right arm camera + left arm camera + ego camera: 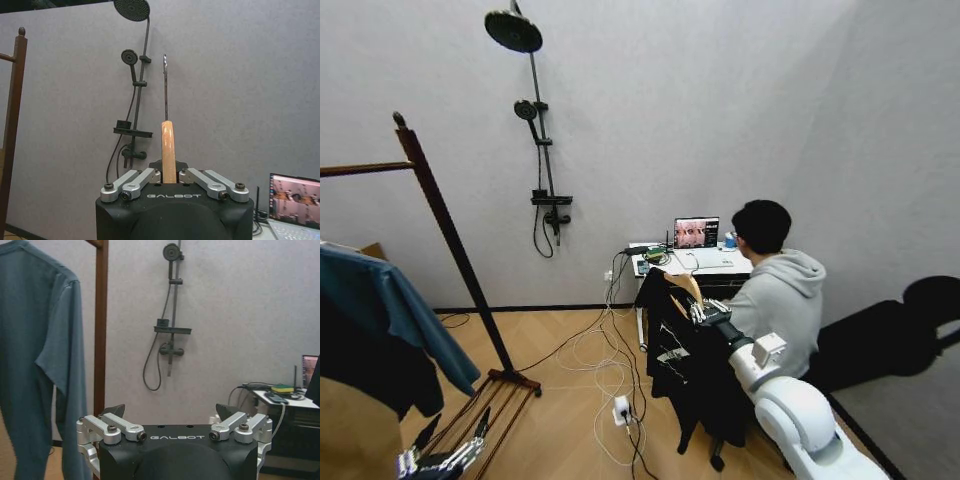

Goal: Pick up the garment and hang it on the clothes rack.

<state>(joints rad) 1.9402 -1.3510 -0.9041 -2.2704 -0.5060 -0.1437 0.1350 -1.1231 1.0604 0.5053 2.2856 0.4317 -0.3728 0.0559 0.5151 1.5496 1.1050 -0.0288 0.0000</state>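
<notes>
The garment (682, 365), a black T-shirt on a light wooden hanger (686, 285), hangs in the air at the lower right, in front of the desk. My right gripper (706, 312) is shut on the hanger's neck. In the right wrist view the gripper (169, 172) clamps the wooden neck (168, 145), and the metal hook (165, 85) stands straight up. The clothes rack (455, 260) stands to the left, its bar (360, 168) well away from the garment. My left gripper (440, 462) is parked low at the bottom left, open (170, 412) and holding nothing.
A teal-blue shirt (395, 305) hangs near the rack's right end. A person (775, 290) sits at a desk (695, 262) with a laptop right behind the garment. Cables and a power strip (620, 408) lie on the wooden floor. A shower fixture (542, 150) is on the wall.
</notes>
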